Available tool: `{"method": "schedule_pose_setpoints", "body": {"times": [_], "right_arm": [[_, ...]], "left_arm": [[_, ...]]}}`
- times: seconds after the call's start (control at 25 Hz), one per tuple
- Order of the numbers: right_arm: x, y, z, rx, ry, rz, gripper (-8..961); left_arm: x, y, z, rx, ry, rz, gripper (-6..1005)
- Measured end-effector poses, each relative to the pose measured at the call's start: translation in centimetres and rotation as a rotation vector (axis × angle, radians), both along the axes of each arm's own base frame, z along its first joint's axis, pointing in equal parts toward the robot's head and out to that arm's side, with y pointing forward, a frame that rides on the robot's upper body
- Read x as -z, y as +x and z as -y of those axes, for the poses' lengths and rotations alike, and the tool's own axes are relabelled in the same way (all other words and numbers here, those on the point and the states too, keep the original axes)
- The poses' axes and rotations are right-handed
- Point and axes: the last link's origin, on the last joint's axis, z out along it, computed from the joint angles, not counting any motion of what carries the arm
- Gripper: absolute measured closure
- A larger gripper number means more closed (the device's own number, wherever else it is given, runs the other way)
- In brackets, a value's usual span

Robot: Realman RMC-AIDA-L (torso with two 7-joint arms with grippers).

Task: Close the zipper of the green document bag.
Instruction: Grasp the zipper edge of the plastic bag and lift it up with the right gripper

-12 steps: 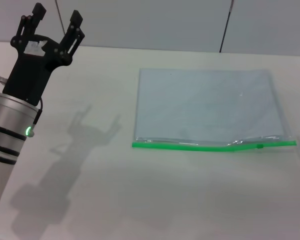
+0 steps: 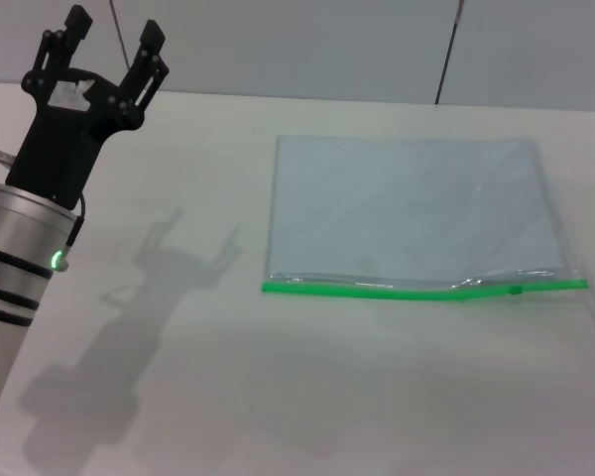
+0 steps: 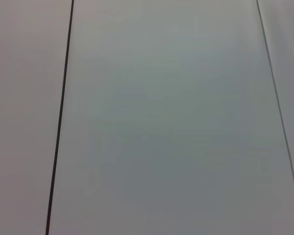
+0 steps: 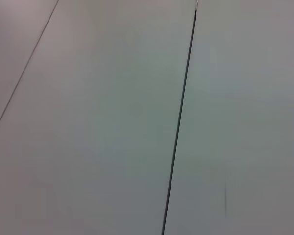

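Green document bag [image 2: 412, 208] lies flat on your counter [image 2: 278, 397], well off to the right of your left gripper [image 2: 111, 42], whose fingers [image 2: 151, 38] are spread and hold nothing. Its zipper [image 2: 424, 288] runs along the near edge, the slider [image 2: 516, 290] toward the end farthest from those fingers. Your right gripper is out of sight.

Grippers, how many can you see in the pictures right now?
1. The left gripper is raised over the table's far left, fingers open, well apart from the green document bag. The right gripper is out of view.
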Motion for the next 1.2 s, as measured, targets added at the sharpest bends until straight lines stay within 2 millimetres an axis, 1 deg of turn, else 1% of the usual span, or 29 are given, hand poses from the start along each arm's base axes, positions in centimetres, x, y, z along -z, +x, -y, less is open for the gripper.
{"method": "schedule_pose_setpoints", "body": {"times": [0.16, 0.28, 0.6, 0.76, 1.0, 1.12, 1.2], "right_arm": [[0.0, 0.8, -0.2, 0.023, -0.011, 0.063, 157], [-0.2, 1.6, 0.0, 0.040, 0.003, 0.144, 156], [0.1, 4.1, 2.2, 0.124, 0.131, 0.483, 156], [0.7, 5.4, 3.0, 0.187, 0.142, 0.610, 156], [2.8, 7.1, 3.3, 0.294, 0.102, 0.834, 157], [3.1, 7.7, 3.5, 0.328, 0.102, 0.916, 157], [3.1, 7.9, 3.6, 0.337, 0.111, 0.938, 157]], "left_arm": [[0.0, 0.0, 0.0, -0.001, 0.001, 0.000, 175], [-0.1, -0.2, 0.0, -0.005, 0.004, 0.000, 175], [-0.4, -0.6, 0.2, -0.019, 0.014, -0.002, 176], [-0.5, -1.0, 0.3, -0.033, 0.022, 0.001, 177], [-0.8, -1.4, 0.4, -0.053, 0.037, 0.005, 178], [-0.9, -1.5, 0.5, -0.057, 0.038, 0.006, 178], [-0.9, -1.6, 0.5, -0.058, 0.039, 0.005, 178]]}}
